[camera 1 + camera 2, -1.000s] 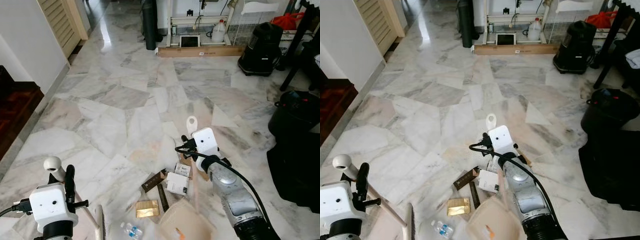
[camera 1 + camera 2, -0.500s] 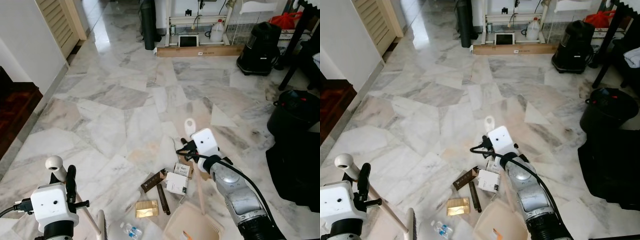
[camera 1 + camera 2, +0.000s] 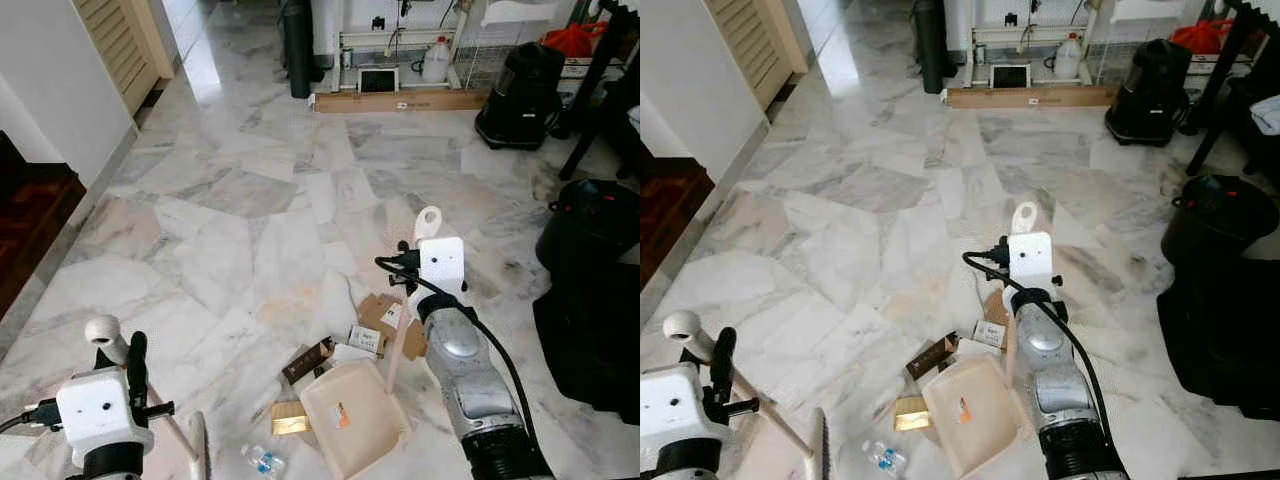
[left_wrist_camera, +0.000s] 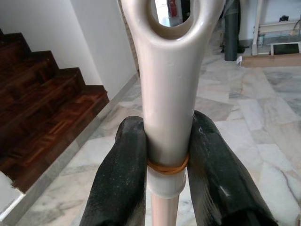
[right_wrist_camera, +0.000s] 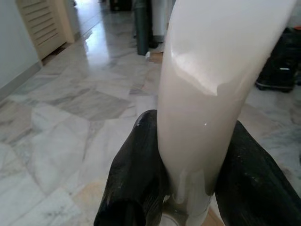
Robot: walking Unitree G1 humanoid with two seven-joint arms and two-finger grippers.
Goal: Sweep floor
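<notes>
Marble floor [image 3: 230, 190] carries scattered litter. Beige dustpan [image 3: 352, 418] is held tilted over some of the litter; right gripper [image 5: 188, 188] fingers clamp its handle. Left gripper [image 4: 167, 165] fingers clamp the broom handle [image 4: 168, 89].

Marble floor [image 3: 230, 200], pale and veined. A beige dustpan [image 3: 350, 420] is held above it beside cardboard scraps [image 3: 378, 312], a brown box [image 3: 307, 361], a gold packet [image 3: 290, 418] and a plastic bottle [image 3: 262, 461].

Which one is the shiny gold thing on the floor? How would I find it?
Look at the marble floor right in front of the robot, where litter lies beside the beige dustpan. The gold box sits by the dustpan's left edge, the only shiny gold piece among brown and white cardboard scraps.
</notes>
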